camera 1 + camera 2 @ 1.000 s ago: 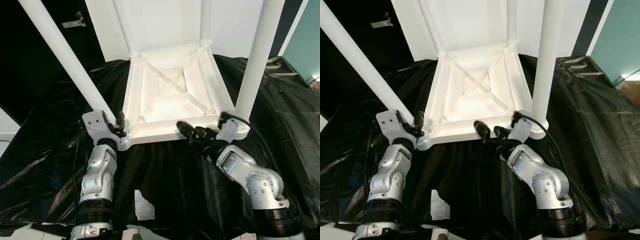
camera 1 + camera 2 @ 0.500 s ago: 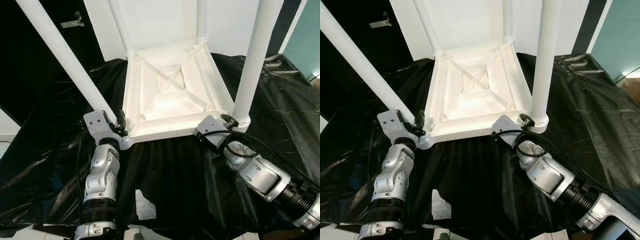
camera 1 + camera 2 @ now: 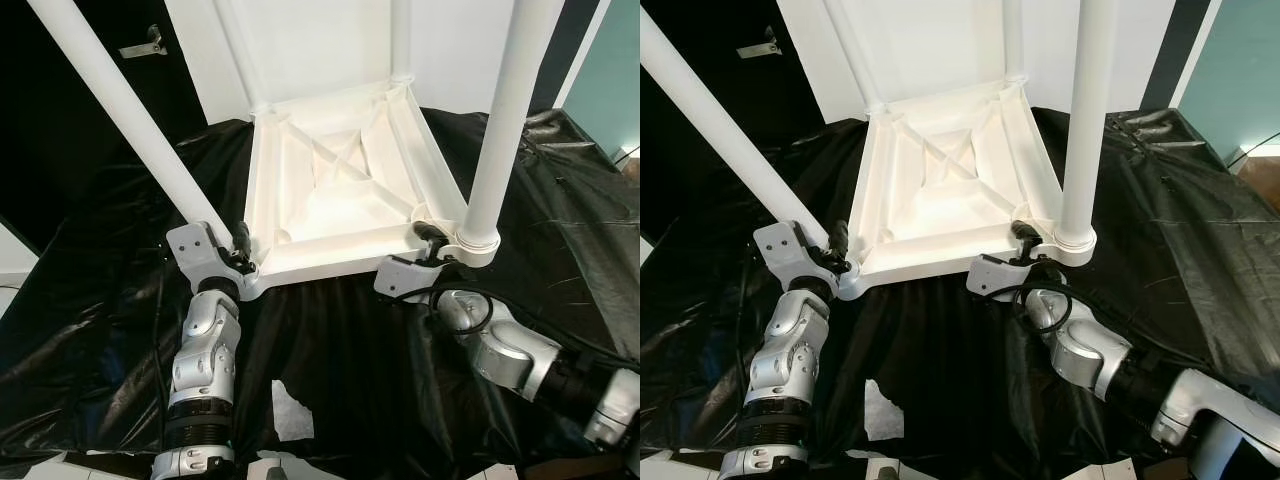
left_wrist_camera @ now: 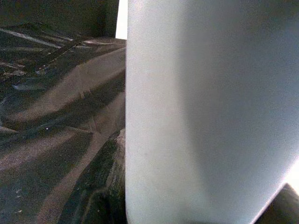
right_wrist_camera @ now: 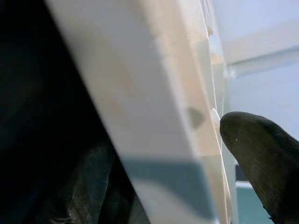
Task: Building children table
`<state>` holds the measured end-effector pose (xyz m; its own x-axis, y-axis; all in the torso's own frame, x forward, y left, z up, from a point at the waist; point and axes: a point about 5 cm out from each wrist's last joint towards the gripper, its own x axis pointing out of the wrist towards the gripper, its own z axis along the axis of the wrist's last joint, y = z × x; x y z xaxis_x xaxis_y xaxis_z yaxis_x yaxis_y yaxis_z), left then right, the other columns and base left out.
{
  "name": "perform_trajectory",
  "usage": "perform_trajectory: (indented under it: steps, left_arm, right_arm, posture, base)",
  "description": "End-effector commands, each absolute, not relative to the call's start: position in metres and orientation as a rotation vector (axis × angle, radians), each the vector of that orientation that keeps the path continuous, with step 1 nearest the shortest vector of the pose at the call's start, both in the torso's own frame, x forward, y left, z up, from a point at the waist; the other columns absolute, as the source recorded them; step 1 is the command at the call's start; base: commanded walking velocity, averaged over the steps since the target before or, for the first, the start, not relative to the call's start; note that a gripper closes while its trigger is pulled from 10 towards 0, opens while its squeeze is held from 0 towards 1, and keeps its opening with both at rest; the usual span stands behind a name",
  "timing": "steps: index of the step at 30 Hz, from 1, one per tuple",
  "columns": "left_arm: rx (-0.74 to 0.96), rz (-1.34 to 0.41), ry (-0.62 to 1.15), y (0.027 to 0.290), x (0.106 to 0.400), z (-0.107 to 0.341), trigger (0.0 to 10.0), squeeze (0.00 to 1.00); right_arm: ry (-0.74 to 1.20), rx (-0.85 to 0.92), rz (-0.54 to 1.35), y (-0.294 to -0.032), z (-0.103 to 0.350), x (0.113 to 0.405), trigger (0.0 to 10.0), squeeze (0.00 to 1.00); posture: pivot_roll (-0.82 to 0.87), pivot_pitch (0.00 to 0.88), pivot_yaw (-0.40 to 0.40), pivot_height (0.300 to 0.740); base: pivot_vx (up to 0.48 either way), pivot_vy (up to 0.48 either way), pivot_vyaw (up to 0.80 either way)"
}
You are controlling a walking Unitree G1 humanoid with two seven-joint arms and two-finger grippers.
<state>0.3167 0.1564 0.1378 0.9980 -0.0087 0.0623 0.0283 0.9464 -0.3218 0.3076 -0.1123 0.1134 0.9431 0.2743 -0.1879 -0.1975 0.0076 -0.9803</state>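
A white children's table [image 3: 330, 262] lies upside down on a black plastic sheet [image 3: 330, 350], its ribbed underside facing up. Its legs stand up from the corners, the near-left leg [image 3: 130, 110] leaning outward and the near-right leg [image 3: 500, 120] upright. My left gripper [image 3: 236, 256] is shut around the base of the near-left leg [image 4: 196, 112], which looms close in the left wrist view. At the near-right corner my right gripper [image 3: 425, 238] sits astride the table's front rim [image 5: 154, 116], with one black finger [image 5: 254, 154] on the inner side.
The black sheet covers the whole work surface and is crumpled at the right [image 3: 580, 230]. A white patch [image 3: 290, 410] shows through it near me. A white wall panel [image 3: 310, 40] stands behind the table, with a metal bracket [image 3: 145, 45] at back left.
My right arm has swung outward and turned its wrist. Its gripper went from the middle of the front rim to the near-right corner beside the leg. The left arm has stayed put.
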Motion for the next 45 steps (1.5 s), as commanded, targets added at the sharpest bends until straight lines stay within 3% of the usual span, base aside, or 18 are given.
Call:
perform_trajectory:
  steps: [1, 10, 11, 12, 15, 16, 27, 28, 29, 33, 34, 36, 37, 44, 45]
  left_arm:
    - [-0.415, 0.087, 0.037, 0.161, 0.312, 0.116, 10.0, 0.00]
    - [-0.416, 0.088, 0.036, 0.162, 0.312, 0.116, 10.0, 0.00]
    - [-0.415, 0.087, 0.036, 0.162, 0.312, 0.116, 10.0, 0.00]
    - [-0.414, 0.085, 0.037, 0.162, 0.312, 0.116, 10.0, 0.00]
    - [-0.413, 0.083, 0.038, 0.162, 0.312, 0.116, 10.0, 0.00]
    - [-0.411, 0.079, 0.039, 0.161, 0.312, 0.116, 10.0, 0.00]
    - [-0.379, 0.041, 0.024, 0.156, 0.312, 0.118, 10.0, 0.00]
    - [-0.387, 0.031, 0.013, 0.155, 0.312, 0.119, 10.0, 0.71]
    - [-0.405, 0.006, -0.004, 0.152, 0.311, 0.122, 10.0, 1.00]
    - [-0.448, -0.077, -0.065, 0.143, 0.308, 0.132, 10.0, 1.00]
    - [-0.474, -0.142, -0.109, 0.136, 0.305, 0.141, 10.0, 0.87]
    - [-0.486, -0.169, -0.126, 0.133, 0.303, 0.145, 10.0, 0.87]
    - [-0.501, -0.206, -0.147, 0.129, 0.301, 0.149, 10.0, 0.00]
    - [-0.612, -0.346, -0.175, 0.127, 0.292, 0.157, 10.0, 0.00]
    - [-0.656, -0.408, -0.161, 0.127, 0.288, 0.157, 10.0, 0.00]
  right_arm:
    - [-0.066, -1.591, 0.387, -0.117, 0.096, 0.304, 10.0, 0.00]
    - [-0.052, -1.678, 0.341, -0.133, 0.071, 0.298, 10.0, 0.00]
    - [-0.057, -1.682, 0.324, -0.135, 0.069, 0.297, 7.5, 0.00]
    - [-0.067, -1.683, 0.305, -0.136, 0.069, 0.297, 4.2, 0.00]
    - [-0.076, -1.678, 0.285, -0.136, 0.070, 0.298, 3.3, 0.00]
    - [-0.090, -1.673, 0.257, -0.137, 0.071, 0.299, 0.0, 0.00]
    - [-0.106, -1.592, 0.133, -0.142, 0.074, 0.303, 0.0, 0.00]
    - [-0.105, -1.587, 0.128, -0.142, 0.074, 0.304, 0.0, 0.00]
    - [-0.103, -1.583, 0.123, -0.143, 0.074, 0.305, 0.0, 0.00]
    - [-0.097, -1.575, 0.115, -0.145, 0.074, 0.306, 0.0, 0.00]
    - [-0.095, -1.573, 0.111, -0.146, 0.073, 0.307, 0.0, 0.00]
    - [-0.094, -1.572, 0.110, -0.146, 0.073, 0.307, 0.0, 0.00]
    - [-0.094, -1.571, 0.110, -0.146, 0.073, 0.307, 0.0, 0.00]
    - [-0.113, -1.568, 0.097, -0.145, 0.073, 0.307, 0.0, 0.00]
    - [-0.124, -1.569, 0.084, -0.145, 0.074, 0.308, 2.2, 0.00]
  posture:
    - [0.00, 0.021, -0.011, 0.740]
    - [0.01, 0.024, -0.009, 0.740]
    - [0.01, 0.025, -0.008, 0.740]
    - [0.00, 0.026, -0.004, 0.740]
    - [0.00, 0.026, -0.004, 0.740]
    - [0.00, 0.026, -0.003, 0.740]
    - [0.00, 0.021, 0.002, 0.740]
    - [0.00, 0.021, 0.002, 0.740]
    - [0.00, 0.023, 0.002, 0.740]
    - [0.00, 0.024, 0.002, 0.740]
    - [0.00, 0.025, 0.002, 0.740]
    - [0.00, 0.025, 0.002, 0.740]
    - [0.00, 0.025, 0.002, 0.740]
    - [0.00, 0.029, 0.005, 0.740]
    - [0.00, 0.029, 0.006, 0.740]
  base:
    - [0.000, 0.000, 0.00]
    - [0.000, 0.000, 0.00]
    - [0.000, 0.000, 0.00]
    - [0.000, 0.000, 0.00]
    - [0.000, 0.000, 0.00]
    - [0.000, 0.000, 0.00]
    - [0.000, 0.000, 0.00]
    - [0.000, 0.000, 0.00]
    - [0.000, 0.000, 0.00]
    - [0.000, 0.000, 0.00]
    - [0.000, 0.000, 0.00]
    - [0.000, 0.000, 0.00]
    - [0.000, 0.000, 0.00]
    - [0.000, 0.000, 0.00]
    - [0.000, 0.000, 0.00]
